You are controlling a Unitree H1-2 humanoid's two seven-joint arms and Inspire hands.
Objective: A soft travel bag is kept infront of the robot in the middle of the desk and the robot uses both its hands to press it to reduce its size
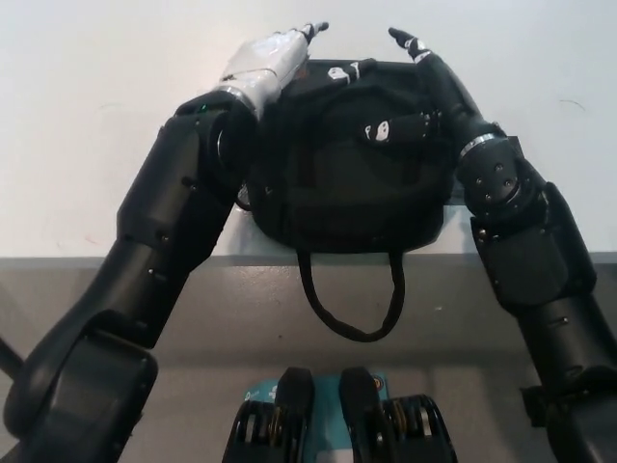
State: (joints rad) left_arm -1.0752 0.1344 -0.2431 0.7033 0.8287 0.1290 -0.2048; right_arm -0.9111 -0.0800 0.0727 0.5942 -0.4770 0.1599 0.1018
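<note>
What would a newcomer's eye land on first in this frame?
The black travel bag in the middle of the white desk, its strap loop hanging over the near edge. The white left hand and the black right hand flank its far corners, fingers apart.

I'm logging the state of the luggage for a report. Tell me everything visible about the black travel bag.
The black travel bag looks like soft fabric, roughly rectangular with rounded corners, between both hands at the white desk's near edge. The hands' white-marked black thumbs show on top, and a loop strap hangs over the edge. The white left hand presses its left side, the black right hand its right.
</note>
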